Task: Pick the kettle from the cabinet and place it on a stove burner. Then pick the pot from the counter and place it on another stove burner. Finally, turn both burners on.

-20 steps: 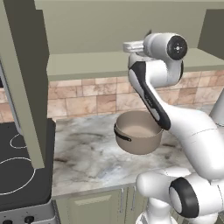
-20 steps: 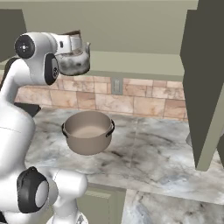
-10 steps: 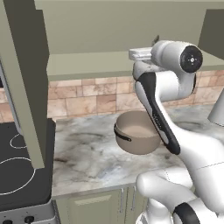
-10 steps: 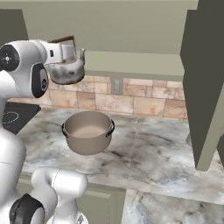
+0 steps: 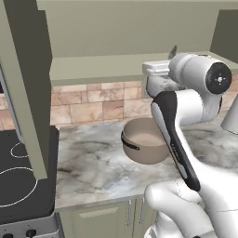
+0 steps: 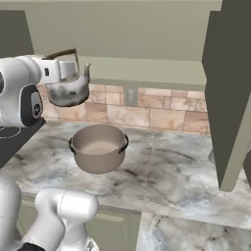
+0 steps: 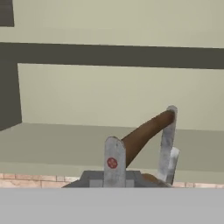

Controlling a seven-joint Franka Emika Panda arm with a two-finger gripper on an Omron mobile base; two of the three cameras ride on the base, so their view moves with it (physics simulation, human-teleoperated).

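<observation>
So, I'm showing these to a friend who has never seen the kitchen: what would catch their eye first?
Probably the shiny silver kettle hanging in mid-air above the counter, its brown wooden-looking handle pinched in the shut claw. Just below it, a wide taupe pot sits on the marbled stone. Off to the left in the left base view lies the black cooktop with its white rings.

no readable text, labels or numbers anywhere
</observation>
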